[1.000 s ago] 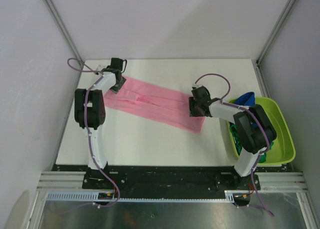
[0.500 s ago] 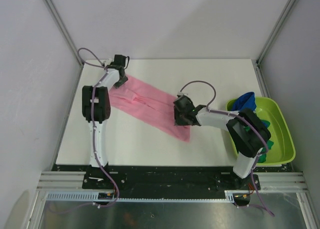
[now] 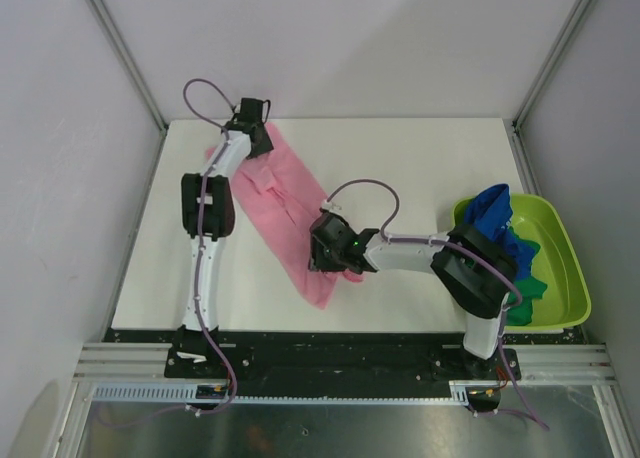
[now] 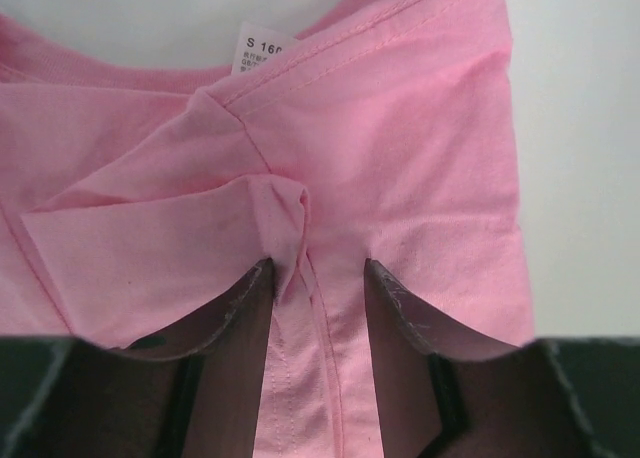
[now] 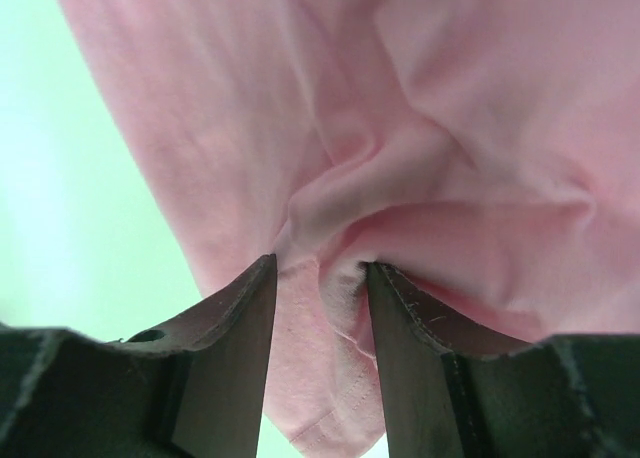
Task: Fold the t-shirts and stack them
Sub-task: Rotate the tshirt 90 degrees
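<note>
The light pink t-shirt (image 3: 280, 193) lies as a long narrow band on the white table (image 3: 430, 168), running from the far left down to the near middle. My left gripper (image 3: 252, 133) is pressed part open on its far end, and the left wrist view shows a gathered fold of the pink t-shirt (image 4: 420, 158) lying at the parted fingers of the left gripper (image 4: 317, 266), near the size label (image 4: 262, 48). At the near end my right gripper (image 3: 322, 253) is part open on bunched cloth. The right wrist view shows the pink t-shirt (image 5: 450, 98) puckered between the fingers of the right gripper (image 5: 318, 263).
A lime-green tub (image 3: 572, 278) stands at the right edge of the table, holding a royal blue t-shirt (image 3: 490, 213) and a dark green one (image 3: 525, 278). White walls and metal frame posts close in the far side and both flanks.
The right gripper has dragged its end of the pink t-shirt left and toward the near edge. The left gripper moved right and back, so the band swung from crosswise to nearly lengthwise.
</note>
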Available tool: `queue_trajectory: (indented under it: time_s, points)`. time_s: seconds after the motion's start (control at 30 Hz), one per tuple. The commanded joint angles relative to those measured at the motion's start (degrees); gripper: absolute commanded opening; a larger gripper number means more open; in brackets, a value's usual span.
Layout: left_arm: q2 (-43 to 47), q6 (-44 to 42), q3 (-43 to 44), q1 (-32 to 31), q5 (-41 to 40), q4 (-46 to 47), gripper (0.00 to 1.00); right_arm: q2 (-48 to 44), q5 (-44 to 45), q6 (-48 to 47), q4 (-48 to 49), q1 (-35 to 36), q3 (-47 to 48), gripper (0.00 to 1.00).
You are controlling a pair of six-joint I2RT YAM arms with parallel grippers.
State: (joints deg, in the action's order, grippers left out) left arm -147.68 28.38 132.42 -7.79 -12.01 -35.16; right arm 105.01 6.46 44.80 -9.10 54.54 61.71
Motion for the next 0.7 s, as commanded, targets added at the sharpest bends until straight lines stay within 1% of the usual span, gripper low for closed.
queue_trajectory:
  time_s: [0.0, 0.13, 0.33, 0.43, 0.57, 0.67]
  points:
    - [-2.53, -5.1, 4.39, -2.83, 8.97, -0.1, 0.46, 6.58, -5.75, 4.15, -1.96, 3.21, 1.43, 0.47]
    - [-3.96, -6.6, 5.66, -4.07, 13.73, -0.08, 0.46, 9.51, -6.6, 4.38, -1.66, 4.6, 4.94, 0.47]
    - [-6.79, -5.99, 6.83, -4.75, 21.65, -0.02, 0.46, 12.44, -8.29, 4.51, -1.47, 5.55, 8.24, 0.46]
    - [-6.99, -5.39, 6.95, -4.64, 21.87, -0.03, 0.47, 12.52, -8.34, 4.23, -1.89, 5.57, 9.0, 0.47]
    - [-7.24, -4.96, 8.69, -4.06, 21.56, 0.01, 0.53, 10.63, -6.92, 3.07, -3.77, 5.62, 9.63, 0.47]
    - [-7.53, -5.06, 10.39, -3.5, 22.51, 0.88, 0.58, 7.75, -3.91, 1.97, -6.82, 6.04, 9.73, 0.49]
